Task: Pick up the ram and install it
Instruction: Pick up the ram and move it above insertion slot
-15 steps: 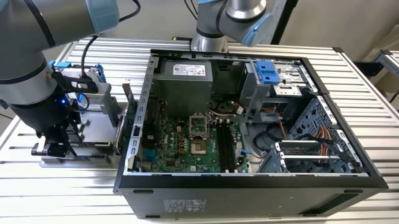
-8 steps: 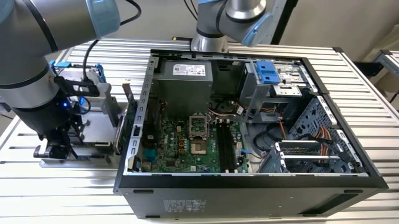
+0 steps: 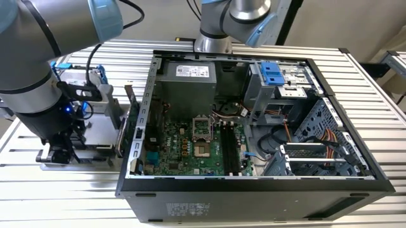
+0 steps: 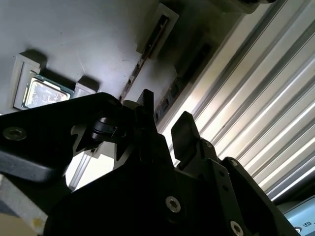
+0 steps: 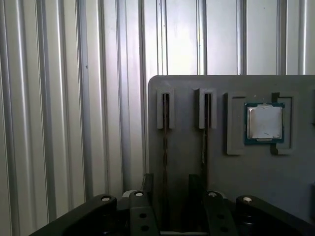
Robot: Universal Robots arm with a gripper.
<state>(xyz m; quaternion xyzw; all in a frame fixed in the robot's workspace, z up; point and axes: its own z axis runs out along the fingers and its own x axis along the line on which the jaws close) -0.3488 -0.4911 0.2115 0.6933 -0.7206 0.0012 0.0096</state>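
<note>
Standing on edge in a slot of a gray tray [image 5: 236,172], the ram [image 5: 165,147] is seen in the first wrist view as a thin, long stick. The gripper [image 5: 171,189] is held low over the tray, and its fingers [image 5: 147,189] are spread apart, one on each side of the ram, with a clear gap left on both sides. Nothing is gripped.

A second stick [image 5: 205,147] of the same kind is seated in the neighbouring slot, and a small square silver chip [image 5: 265,123] is set in a recess just beyond it. In the second wrist view the gripper [image 4: 165,120] is shown from the other side, its dark fingers [image 4: 184,129] parted above the tray [image 4: 74,39]. There the chip [image 4: 47,92] and the second stick [image 4: 142,64] are also visible.

In the exterior view the gripper [image 3: 58,153] is placed over the tray [image 3: 98,135], which lies on the ribbed metal table [image 3: 63,199] at the exterior view's left of an open computer case [image 3: 254,192]. Inside the case a green board [image 3: 190,147] is laid flat, with long dark slots [image 3: 228,147] running along it.
</note>
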